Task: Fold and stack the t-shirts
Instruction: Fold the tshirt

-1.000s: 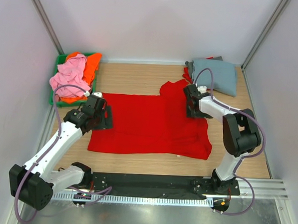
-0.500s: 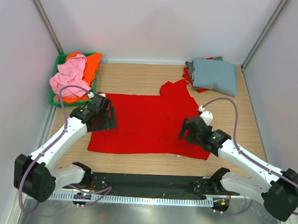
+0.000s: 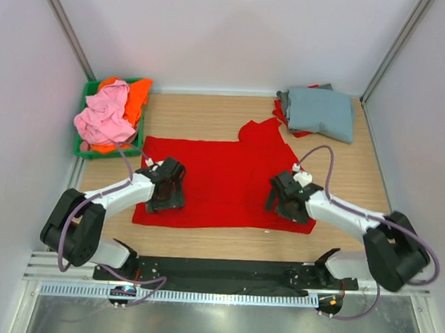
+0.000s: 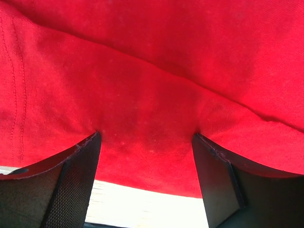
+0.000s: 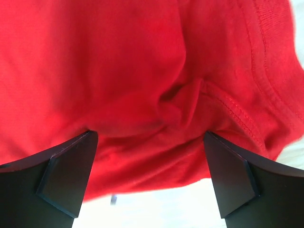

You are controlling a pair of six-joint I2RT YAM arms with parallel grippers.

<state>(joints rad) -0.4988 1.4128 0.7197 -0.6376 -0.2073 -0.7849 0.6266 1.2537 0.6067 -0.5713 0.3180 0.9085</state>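
A bright red t-shirt (image 3: 225,183) lies spread flat on the wooden table. My left gripper (image 3: 165,200) is down on its near left corner, jaws open and pressed into the cloth (image 4: 147,114) by the hem. My right gripper (image 3: 283,202) is down on the near right corner, open, with a bunched fold of red cloth (image 5: 180,102) between its fingers. A folded grey-blue t-shirt (image 3: 319,112) lies at the back right on top of another red one (image 3: 279,108). Pink (image 3: 104,115) and orange (image 3: 137,95) t-shirts are heaped at the back left.
A green plastic bin (image 3: 80,147) at the back left holds the pink and orange heap. White walls close in the table on three sides. Bare wood (image 3: 210,114) shows behind the red shirt. The arms' black base rail (image 3: 217,271) runs along the near edge.
Both grippers came toward the near edge and dropped onto the red shirt's near corners. The right arm swung from the far sleeve area to the near right corner.
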